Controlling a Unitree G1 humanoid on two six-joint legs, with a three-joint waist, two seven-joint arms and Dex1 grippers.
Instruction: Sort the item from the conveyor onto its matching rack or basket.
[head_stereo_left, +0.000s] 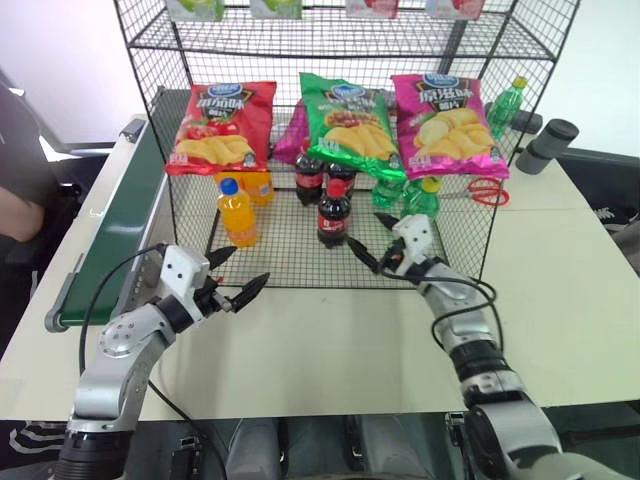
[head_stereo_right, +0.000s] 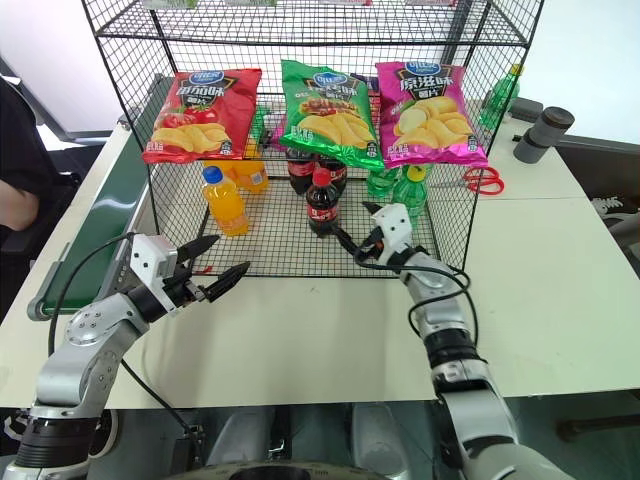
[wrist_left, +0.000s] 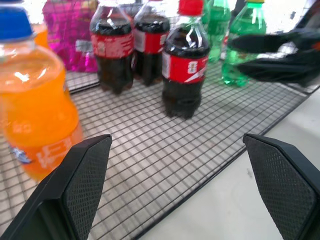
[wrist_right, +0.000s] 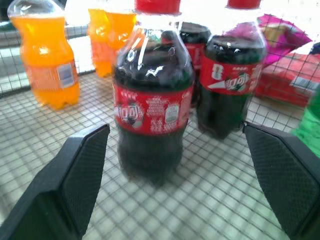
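Just ahead of the right gripper (head_stereo_left: 378, 243), apart from both fingertips: cola bottle (head_stereo_left: 333, 213), upright on the wire floor of the rack (head_stereo_left: 300, 268), lowest tier. Jaws spread wide, empty, nothing between them. Behind the bottle from this gripper: two more cola bottles (head_stereo_left: 310, 177), close by. Beyond it on the left-arm side: orange soda bottle (head_stereo_left: 238, 212), standing apart. On the gripper's outer side: green bottles (head_stereo_left: 420, 198), near.

Left gripper (head_stereo_left: 240, 280): wide open, empty, held over the table (head_stereo_left: 330, 350) just outside the rack's front edge, pointing toward the cola bottle, well short of it.

Beside the left arm: conveyor (head_stereo_left: 115, 225), no item seen on the visible belt.

Step in hand, by judgement: placement done, bottle set with its own kind, release complete. Next move, by judgement: right gripper drawn straight back out of the tier, fingers kept clear of the bottle and of the front wire edge; a sideways sweep likely to topple it.
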